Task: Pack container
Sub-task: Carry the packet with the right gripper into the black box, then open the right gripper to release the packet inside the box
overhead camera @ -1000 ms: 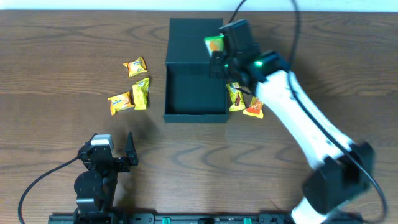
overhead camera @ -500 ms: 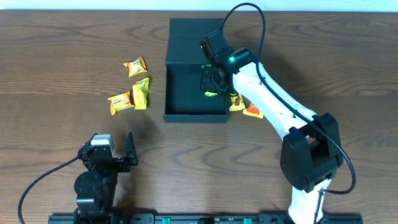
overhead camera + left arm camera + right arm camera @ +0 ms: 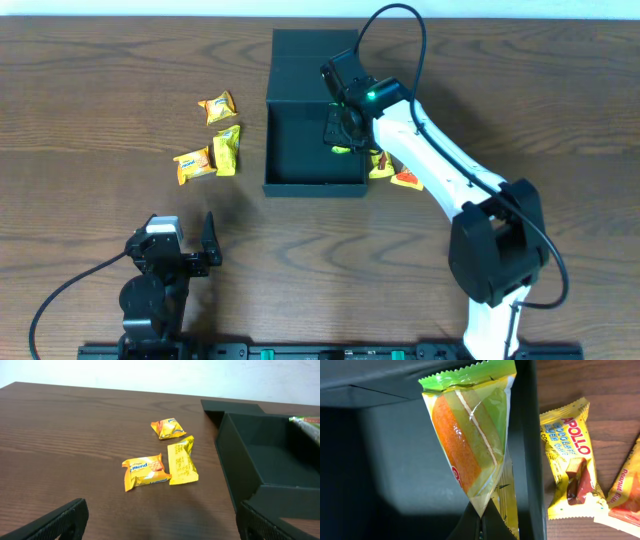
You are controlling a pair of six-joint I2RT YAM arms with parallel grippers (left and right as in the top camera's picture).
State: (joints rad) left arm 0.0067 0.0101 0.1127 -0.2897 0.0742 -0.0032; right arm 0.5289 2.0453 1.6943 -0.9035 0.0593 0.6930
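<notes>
Overhead, container: The dark container [image 3: 300, 150] is sitting at the middle back of the desk [image 3: 100, 60], its flap lid [image 3: 310, 55] lying open toward the far edge.
Overhead, right gripper: The right gripper [image 3: 343, 136] is hanging over the container's right inner side, pinching a green packet [image 3: 343, 149].
Overhead, left gripper: The left gripper [image 3: 178, 240] is sitting near the front edge, well apart from the container, its jaws spread wide and gripping nothing.
Overhead, loose packets: Three yellow packets [image 3: 228, 150] are lying left of the container. Two more, the right-hand packets [image 3: 380, 160], are lying just beside its right wall.
Left wrist, container: The container [image 3: 260, 460] is standing ahead and to the right of the left gripper [image 3: 162, 510]. The yellow packets [image 3: 145, 471] are lying near its left wall.
Left wrist, surroundings: The desk [image 3: 60, 435] is showing brown wood grain. A pale wall [image 3: 150, 375] is running behind it.
Right wrist, grip: The right gripper [image 3: 481, 527] is pressing together on one corner of the green packet [image 3: 470, 445].
Right wrist, container: The packet is hanging inside the container [image 3: 385, 470], close to its right wall.
Right wrist, outside: An Apollo packet [image 3: 570, 460] and an orange packet [image 3: 625, 495] are lying on the desk [image 3: 570, 380], touching each other.
</notes>
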